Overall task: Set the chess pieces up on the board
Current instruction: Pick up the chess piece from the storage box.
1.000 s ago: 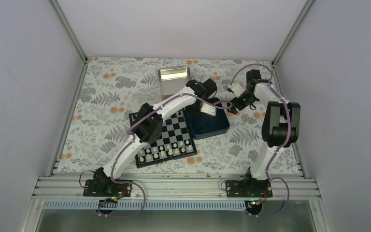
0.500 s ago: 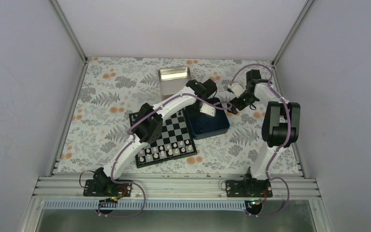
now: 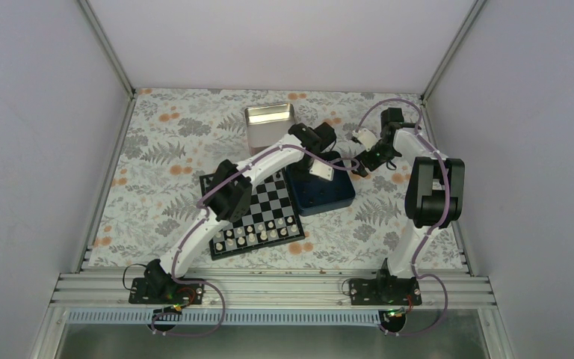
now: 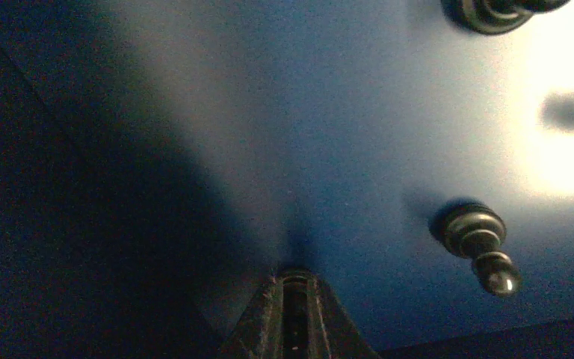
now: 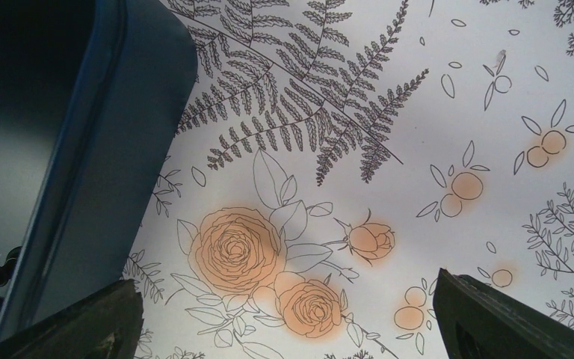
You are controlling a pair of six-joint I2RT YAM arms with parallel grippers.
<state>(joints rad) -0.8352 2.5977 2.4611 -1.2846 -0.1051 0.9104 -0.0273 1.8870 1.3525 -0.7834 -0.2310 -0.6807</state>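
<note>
Two arms are out over the desk [image 3: 157, 149], and the left one is reaching down into the navy box [image 3: 336, 196]. Its wrist view shows the left pincer [image 4: 295, 283] with fingers pressed together on a black chess piece, close to the blue floor. My read: it has hold of a piece. Loose in there lie more black chess pieces [image 4: 478, 247]. The nearest sits just right of the pincer, apart from it, standing upright on its base. Its long axis slants from the base at upper left to the round head at lower right in that view. Two more peek in at the top and right edges. The right pincer [image 5: 288, 283] hangs with fingers wide apart over bare floral cloth just beside the box's outer wall, holding nothing, probably parked clear of its partner. On the board [image 3: 278, 196], cream pieces [image 3: 258, 233] fill the near two rows. The far rows that show look bare but for one black piece at the right end of the farthest, waiting for more.
</note>
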